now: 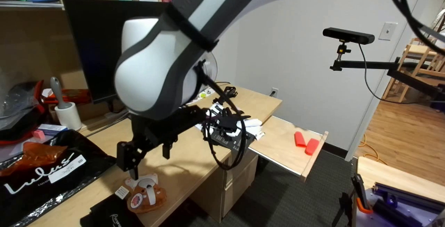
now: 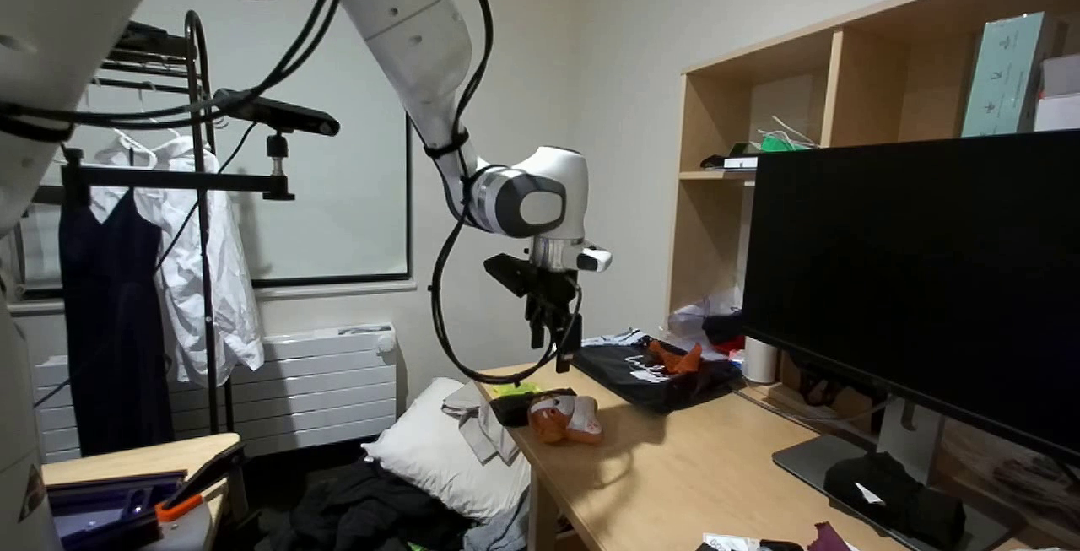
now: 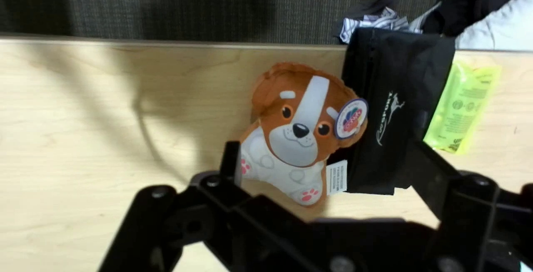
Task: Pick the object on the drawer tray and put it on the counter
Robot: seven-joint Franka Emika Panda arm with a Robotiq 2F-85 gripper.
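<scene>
The plush dog (image 3: pixel 297 134) is seen on the counter (image 3: pixel 62 147) near its edge, overlapping a black pouch (image 3: pixel 399 72). Above, the gripper (image 3: pixel 325 149) is spread wide, nothing grasped. By a sideways nudge the dog could be pushed onto the carpet (image 3: pixel 104 7); by a careless pinch, the pouch snagged.

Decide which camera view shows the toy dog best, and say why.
The wrist view: the toy dog looks largest there, its face clear. Both exterior views show it smaller, on the desk, its face hard to read.
</scene>
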